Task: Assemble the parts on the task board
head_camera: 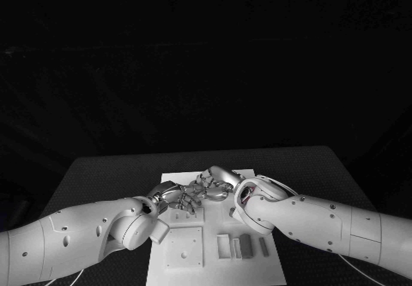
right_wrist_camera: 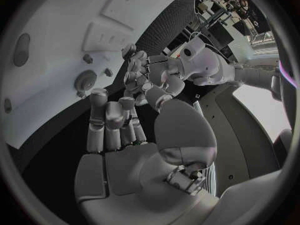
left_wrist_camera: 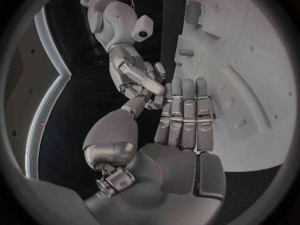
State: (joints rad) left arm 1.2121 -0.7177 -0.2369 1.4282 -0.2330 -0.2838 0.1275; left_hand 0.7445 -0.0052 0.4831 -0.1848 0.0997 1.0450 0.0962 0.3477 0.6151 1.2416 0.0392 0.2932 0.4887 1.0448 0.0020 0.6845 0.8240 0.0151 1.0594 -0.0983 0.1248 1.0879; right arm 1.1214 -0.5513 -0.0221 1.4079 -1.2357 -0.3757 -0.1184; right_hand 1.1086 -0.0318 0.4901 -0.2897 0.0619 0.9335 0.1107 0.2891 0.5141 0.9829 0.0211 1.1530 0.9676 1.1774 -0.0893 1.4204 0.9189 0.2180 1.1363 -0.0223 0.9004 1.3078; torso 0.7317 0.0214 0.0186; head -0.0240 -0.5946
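1. Head view first: the left hand and the right hand meet fingertip to fingertip over the far end of the task board, too tangled for me to tell from here whether anything sits between them.
2. From the left wrist, the left hand lies flat, fingers straight and side by side, nothing in the palm; the right hand hangs just beyond its fingertips.
3. From the right wrist, the right hand has its fingers loosely bent and apart, holding nothing I can see.
4. On the board's near half lie the grey parts, a row of small open trays and bars, beside a square plate.
5. All of it rests on the black table.
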